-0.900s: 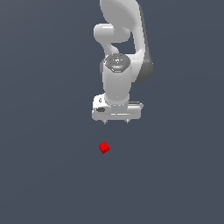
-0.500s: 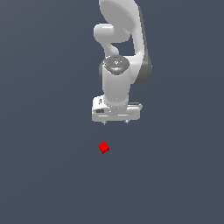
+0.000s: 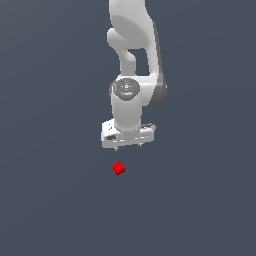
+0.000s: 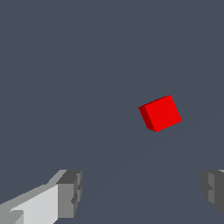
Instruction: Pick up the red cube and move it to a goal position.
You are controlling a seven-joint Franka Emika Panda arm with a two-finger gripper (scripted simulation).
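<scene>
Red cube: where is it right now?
In the exterior view the red cube lies on the grey floor just below the open claw, slightly toward that view's left, untouched; the wrist view shows it ahead of the fingers.

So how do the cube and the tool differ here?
Colour: the cube is bright red, the tool white with grey fingertips.
Size: the cube is far narrower than the tool's width.
Pose: the cube lies on the grey floor, turned askew to the fingers; the tool hangs open above it, not touching.
Both are plain-faced and blocky.
</scene>
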